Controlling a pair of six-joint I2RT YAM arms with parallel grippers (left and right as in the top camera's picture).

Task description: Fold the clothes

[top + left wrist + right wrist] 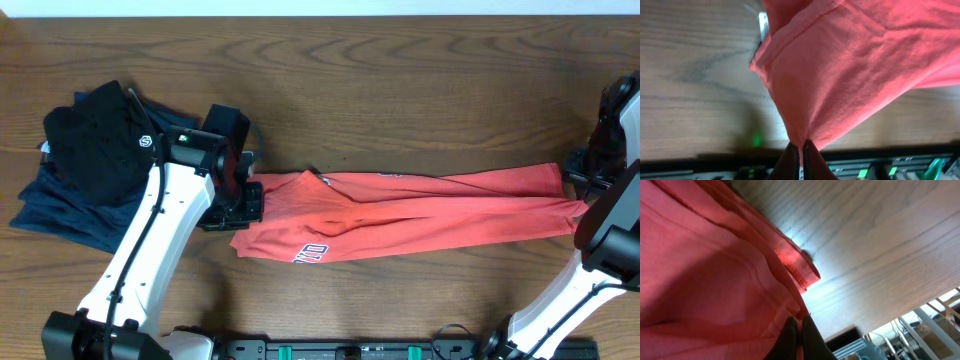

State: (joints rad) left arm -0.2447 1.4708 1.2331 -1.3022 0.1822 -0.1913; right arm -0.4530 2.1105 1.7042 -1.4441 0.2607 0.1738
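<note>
We are gripping the coral-red T-shirt (400,215) at both ends: our left gripper (801,150) is clamping a bunched edge, and our right gripper (799,325) is clamping cloth by the hem, jaws pressed together. The shirt is stretching in a long band between them over the wooden table (400,80) — the black garment (95,140) is sitting on the navy garment (50,210) at far left.

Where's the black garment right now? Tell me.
In the overhead view the black garment lies on the navy garment at the table's left end, left of the left gripper that pinches the red shirt.
</note>
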